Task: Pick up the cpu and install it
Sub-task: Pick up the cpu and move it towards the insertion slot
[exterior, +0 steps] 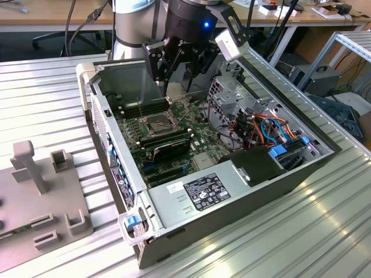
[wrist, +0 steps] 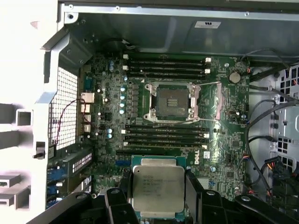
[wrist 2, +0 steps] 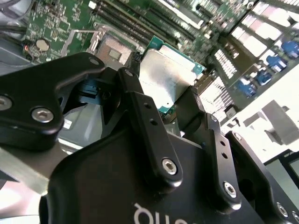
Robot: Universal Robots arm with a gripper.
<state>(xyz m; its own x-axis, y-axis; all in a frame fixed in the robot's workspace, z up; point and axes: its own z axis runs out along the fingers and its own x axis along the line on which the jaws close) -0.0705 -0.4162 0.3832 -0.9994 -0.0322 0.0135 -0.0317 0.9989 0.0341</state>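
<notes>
The cpu (wrist: 158,188) is a flat square chip with a dull silver top and a green edge, and my gripper (wrist: 158,198) is shut on it, one black finger against each side. The second wrist view shows the cpu (wrist 2: 167,77) tilted between the same fingers (wrist 2: 135,100). In the exterior view my gripper (exterior: 178,81) hangs inside the open computer case, above the back of the motherboard (exterior: 174,145). The socket (wrist: 170,99) lies uncovered, dark in the middle, its metal frame and lever swung up. The chip hangs above the board, apart from the socket.
Black memory slots (wrist: 166,135) run along both sides of the socket. The case walls (exterior: 110,133) enclose the board. Cables (exterior: 261,130) and a drive cage sit on the exterior view's right, the power supply (exterior: 203,194) in front. A grey fixture (exterior: 40,197) stands outside on the left.
</notes>
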